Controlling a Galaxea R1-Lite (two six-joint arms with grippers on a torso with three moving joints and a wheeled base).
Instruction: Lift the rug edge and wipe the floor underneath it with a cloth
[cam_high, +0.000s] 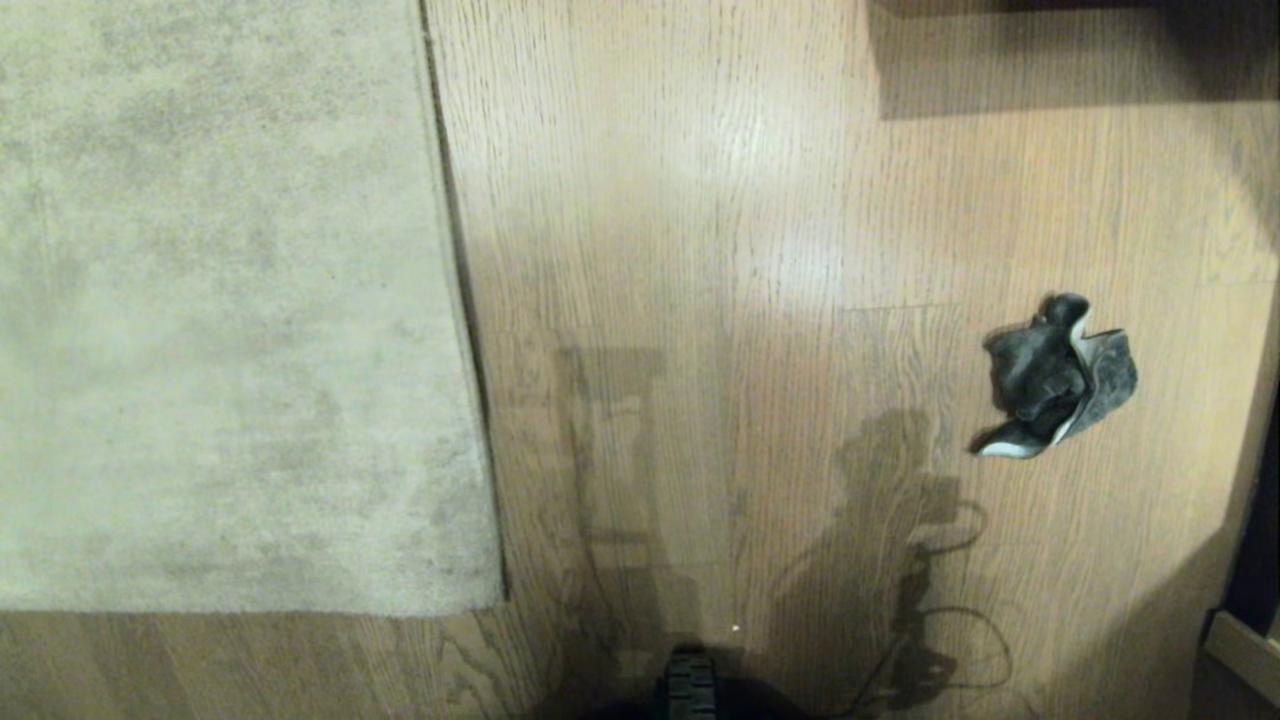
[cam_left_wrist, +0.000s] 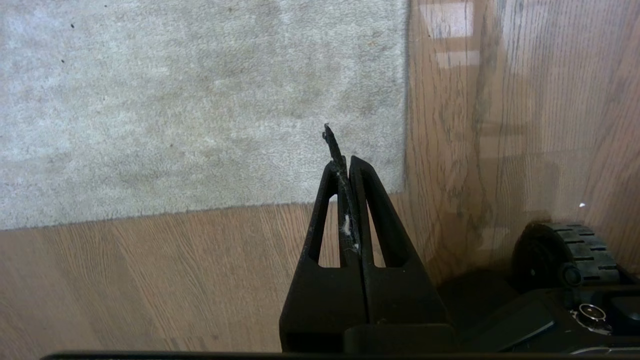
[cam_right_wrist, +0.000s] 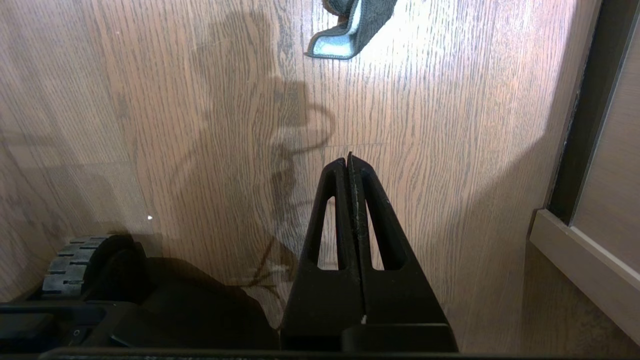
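The rug edge (cam_high: 455, 300) is laid flat on the floor (cam_high: 700, 250), its corner (cam_left_wrist: 395, 185) nearest; stiff and heavy, it is probably best pinched there. The soft, light cloth (cam_high: 1055, 385) is crumpled well apart. Left gripper (cam_left_wrist: 345, 165) and right gripper (cam_right_wrist: 348, 165) are seen pressed closed, empty.

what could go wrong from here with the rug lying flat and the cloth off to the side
1. The rug edge lies flat on the floor, and the left pincer is shut, so it may slide over the pile instead of getting under.
2. The cloth lies crumpled, apart from the rug; the shut right pincer could push it along the glossy planks rather than grip it.
3. The base wheel is near the rug corner and might snag it.
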